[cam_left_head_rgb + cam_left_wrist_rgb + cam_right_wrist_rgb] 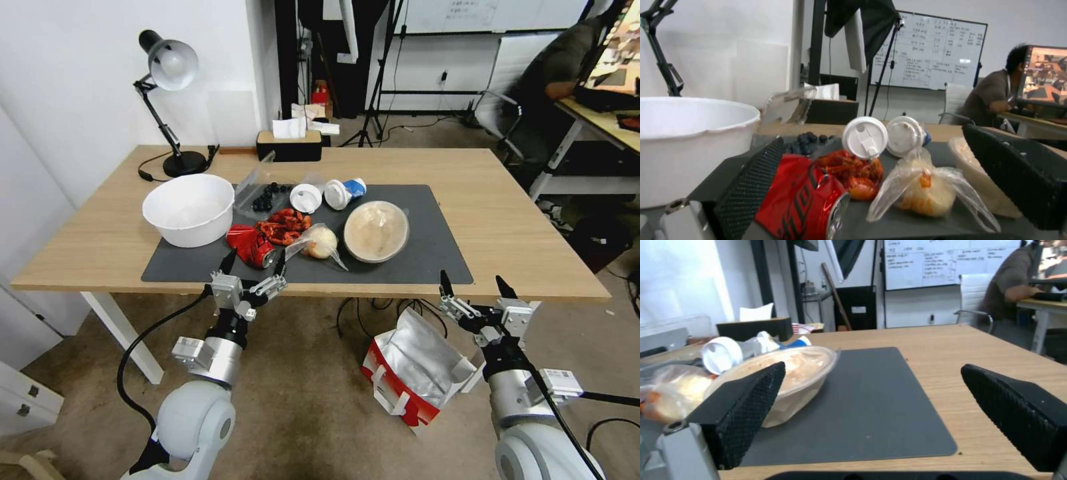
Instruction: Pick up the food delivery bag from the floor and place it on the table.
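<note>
food delivery bag (419,363): crinkled silver foil lining; glossy red sides
table (527,227): light wood grain, matt; dark grey mat (437,250), smooth
floor (300,400): rough matted carpet
right gripper (871,416): black, finely textured pads

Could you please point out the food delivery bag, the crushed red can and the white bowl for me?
food delivery bag (423,357), head view, on its silver foil lining.
crushed red can (250,245), head view, on its dented red side.
white bowl (193,230), head view, on its outer wall.
</note>
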Controlling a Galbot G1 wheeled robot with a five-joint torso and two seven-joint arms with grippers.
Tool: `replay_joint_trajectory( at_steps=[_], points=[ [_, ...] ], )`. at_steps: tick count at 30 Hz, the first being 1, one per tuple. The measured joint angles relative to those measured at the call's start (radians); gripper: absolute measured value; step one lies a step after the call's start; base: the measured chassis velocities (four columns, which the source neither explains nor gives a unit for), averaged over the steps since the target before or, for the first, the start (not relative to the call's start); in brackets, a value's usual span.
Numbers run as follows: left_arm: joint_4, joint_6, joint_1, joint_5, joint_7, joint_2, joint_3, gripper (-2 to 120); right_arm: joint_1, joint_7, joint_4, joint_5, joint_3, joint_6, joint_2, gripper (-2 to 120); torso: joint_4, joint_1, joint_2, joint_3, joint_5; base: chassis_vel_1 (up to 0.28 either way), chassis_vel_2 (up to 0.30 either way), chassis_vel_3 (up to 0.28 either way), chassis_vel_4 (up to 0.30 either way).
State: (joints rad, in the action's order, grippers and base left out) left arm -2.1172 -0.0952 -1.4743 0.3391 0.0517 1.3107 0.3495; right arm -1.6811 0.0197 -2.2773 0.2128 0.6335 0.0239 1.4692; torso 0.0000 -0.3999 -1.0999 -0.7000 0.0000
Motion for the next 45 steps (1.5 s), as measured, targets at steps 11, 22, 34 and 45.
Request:
replay_joint_trajectory(
  at_steps=[11,22,34,45],
  points=[
    [0.017,-0.035,-0.02,0.043,-0.01,0.008,0.005,100,-0.004,0.01,0.02,-0.028,-0.002,-0.032,-0.008,100,0.0,0.0,0.0,0.0,0.0,0.0,0.0,0.0,0.0],
    [0.019,-0.043,-0.027,0.066,0.027,0.005,0.003,100,-0.002,0.011,0.054,-0.063,-0.005,-0.055,-0.011,100,0.0,0.0,0.0,0.0,0.0,0.0,0.0,0.0,0.0],
    [0.004,-0.045,-0.032,0.108,0.031,0.009,0.005,100,0.0,0.011,0.061,-0.064,-0.012,-0.062,-0.016,100,0.0,0.007,0.016,0.008,0.0,0.0,0.0,0.0,0.0],
    [-0.025,-0.054,-0.059,0.11,0.02,-0.002,0.013,100,-0.016,0.014,0.053,-0.064,-0.021,-0.068,-0.011,100,0.0,0.035,0.079,0.044,0.0,0.0,0.0,0.0,0.0]
  ],
)
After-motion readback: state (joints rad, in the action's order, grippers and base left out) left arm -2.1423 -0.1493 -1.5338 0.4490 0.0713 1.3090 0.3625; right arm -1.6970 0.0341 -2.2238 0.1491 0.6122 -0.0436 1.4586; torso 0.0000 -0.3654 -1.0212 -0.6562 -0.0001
